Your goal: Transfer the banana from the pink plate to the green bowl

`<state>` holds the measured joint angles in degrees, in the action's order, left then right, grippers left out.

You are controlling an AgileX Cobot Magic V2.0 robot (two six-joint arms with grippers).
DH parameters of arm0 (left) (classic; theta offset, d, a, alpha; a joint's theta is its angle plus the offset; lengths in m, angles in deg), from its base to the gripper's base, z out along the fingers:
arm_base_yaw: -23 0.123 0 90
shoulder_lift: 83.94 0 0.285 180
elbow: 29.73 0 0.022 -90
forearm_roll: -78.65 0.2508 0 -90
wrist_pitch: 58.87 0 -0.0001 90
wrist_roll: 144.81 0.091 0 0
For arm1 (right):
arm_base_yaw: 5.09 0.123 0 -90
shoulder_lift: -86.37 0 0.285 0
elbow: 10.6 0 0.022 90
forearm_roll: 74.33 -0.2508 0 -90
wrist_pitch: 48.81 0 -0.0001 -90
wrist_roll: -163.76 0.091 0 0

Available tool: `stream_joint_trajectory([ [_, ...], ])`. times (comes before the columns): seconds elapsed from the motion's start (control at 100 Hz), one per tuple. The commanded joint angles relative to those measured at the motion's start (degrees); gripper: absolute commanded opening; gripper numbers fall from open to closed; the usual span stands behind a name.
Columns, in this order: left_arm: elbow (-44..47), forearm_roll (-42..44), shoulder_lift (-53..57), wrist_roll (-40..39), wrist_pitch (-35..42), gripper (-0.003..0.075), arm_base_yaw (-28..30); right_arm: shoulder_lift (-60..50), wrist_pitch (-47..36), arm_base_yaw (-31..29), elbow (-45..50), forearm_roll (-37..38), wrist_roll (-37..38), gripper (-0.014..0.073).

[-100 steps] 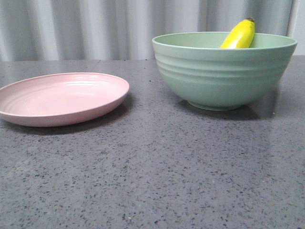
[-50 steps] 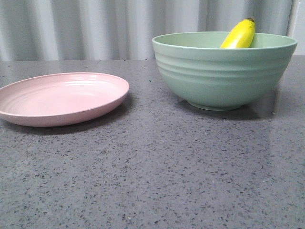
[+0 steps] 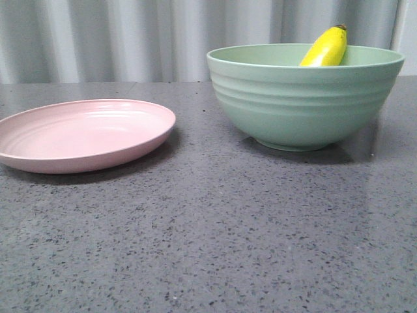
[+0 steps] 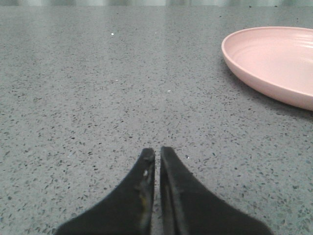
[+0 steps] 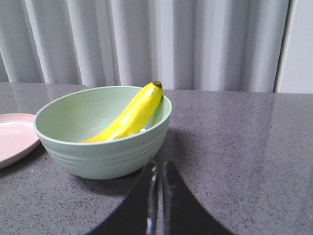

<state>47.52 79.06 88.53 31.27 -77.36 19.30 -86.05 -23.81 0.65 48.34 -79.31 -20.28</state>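
Presently the banana (image 5: 130, 114) lies inside the green bowl (image 3: 306, 104), dark tip above the rim; the pink plate (image 3: 81, 134) holds nothing. The left gripper (image 4: 157, 156) and right gripper (image 5: 159, 169) are both closed, holding nothing.

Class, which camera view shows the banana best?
The right wrist view: the banana shows nearly whole, leaning in the bowl with its dark tip over the rim. The front view shows only its upper end above the rim. The left wrist view shows none of it.

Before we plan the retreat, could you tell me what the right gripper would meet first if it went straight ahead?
Probably the bowl: its wall lies just ahead of the shut right gripper, slightly to one side, so depth and offset make a near miss possible.
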Motion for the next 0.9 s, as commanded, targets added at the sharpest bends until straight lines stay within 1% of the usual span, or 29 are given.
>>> stream_joint_trajectory([
  [0.0, 1.47, -0.41, 1.92, -0.57, 2.14, -0.0019, 0.12, 0.67, -7.41, -2.19, 1.07, 1.11, -0.69, -0.0074],
  [0.09, 1.47, -0.41, 1.92, -0.57, 2.14, -0.0019, 0.12, 0.67, -14.50, -5.84, 5.77, 1.23, -0.17, -0.0074],
  [0.22, 1.47, -0.41, 1.92, -0.57, 2.14, -0.0019, 0.12, 0.58, -25.32, -10.54, 14.30, 1.23, 5.44, -0.0074],
  [0.27, 1.47, -0.41, 1.92, -0.57, 2.14, -0.0019, 0.12, 0.58, -28.48, -11.37, 17.06, 2.37, 7.73, -0.0074],
  [0.34, 1.47, -0.41, 1.92, -0.57, 2.14, -0.0019, 0.12, 0.58, -30.21, -11.62, 19.78, 4.98, 10.41, -0.0074],
  [0.37, 1.47, -0.41, 1.92, -0.57, 2.14, -0.0019, 0.12, 0.58, -29.84, -11.62, 20.69, 6.53, 11.92, -0.0074],
  [0.4, 1.47, -0.41, 1.92, -0.57, 2.14, -0.0019, 0.12, 0.26, -26.13, -11.62, 20.50, 7.84, 12.65, -0.0074],
  [0.5, 1.47, -0.41, 1.83, -0.57, 2.14, -0.0019, 0.12, -1.56, -20.60, -11.62, 20.50, 8.54, 12.54, -0.0074],
  [0.66, 1.47, -0.41, 1.83, -0.57, 2.14, -0.0019, 0.12, -1.57, -11.83, -11.62, 20.50, 8.91, 12.31, -0.0074],
  [0.72, 1.47, -0.41, 1.83, -0.57, 2.14, -0.0019, 0.12, -1.57, -8.26, -11.62, 20.50, 8.91, 10.94, -0.0074],
  [0.78, 1.47, -0.41, 1.83, -0.57, 2.14, -0.0019, 0.12, -1.57, -8.24, -11.62, 20.50, 8.91, 8.98, -0.0074],
  [0.89, 1.47, -0.41, 1.83, -0.57, 2.14, -0.0019, 0.12, -1.57, -8.33, -11.62, 20.50, 8.91, 8.91, -0.0074],
])
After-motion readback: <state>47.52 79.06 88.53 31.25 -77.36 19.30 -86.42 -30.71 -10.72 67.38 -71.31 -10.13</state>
